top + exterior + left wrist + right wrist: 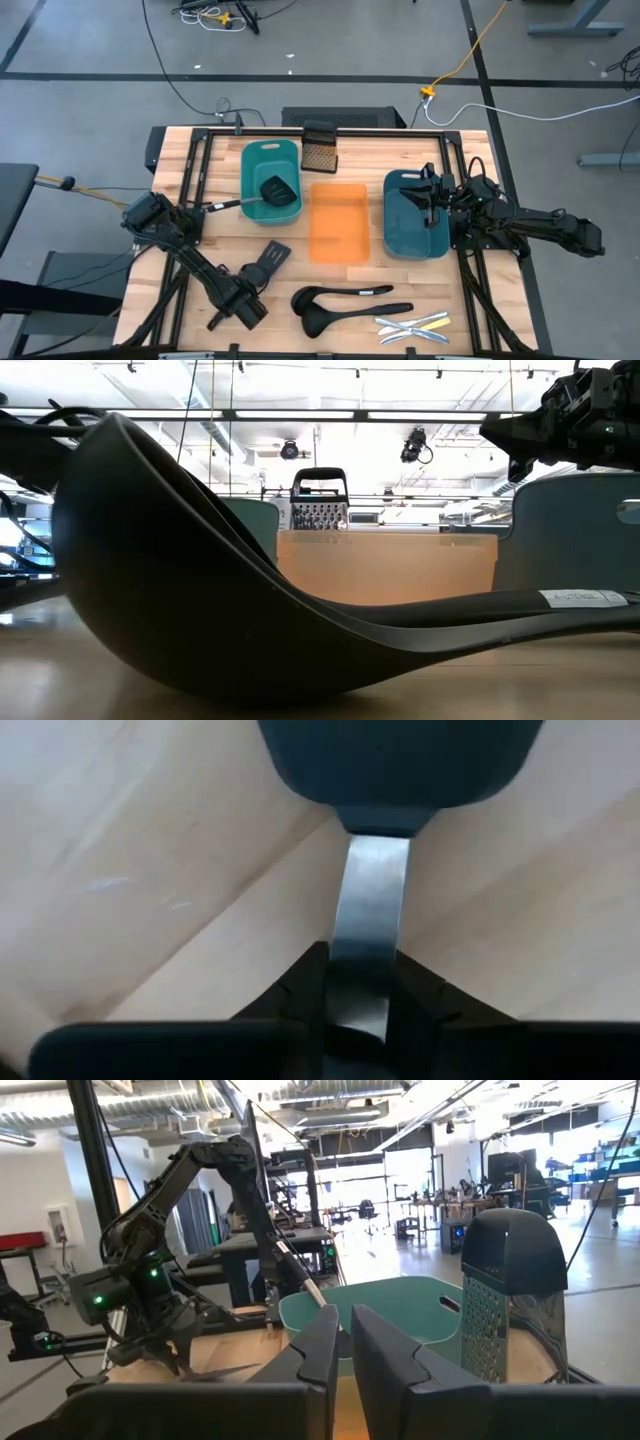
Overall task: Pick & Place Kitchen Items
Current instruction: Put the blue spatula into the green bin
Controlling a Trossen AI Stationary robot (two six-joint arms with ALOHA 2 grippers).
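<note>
A black-headed spatula (272, 257) with a flat metal handle lies on the wooden table near its front left. My left gripper (250, 288) stands over the handle, pointing down, shut on it (362, 1005). A second spatula (275, 190) rests with its head in the teal tray (262, 152) and its handle over the tray's left rim. Two black ladles (345, 305) lie at the front middle, with a few pale cutlery pieces (415, 325) to their right. My right gripper (428, 195) waits above the blue tray (410, 240), shut (345, 1350) and holding nothing. My left gripper pinches the spatula's metal handle (368, 935) between its two fingers, a short way back from the black head (395, 765). The fingers come from above, pointing down, one on each long edge of the handle. The spatula lies flat on the table.
An orange tray (338, 222) stands between the teal and blue trays. A box grater with a black top stands behind it at the far edge. In the low view a ladle's bowl (200, 590) fills the foreground. Bare wood shows at the table's front left.
</note>
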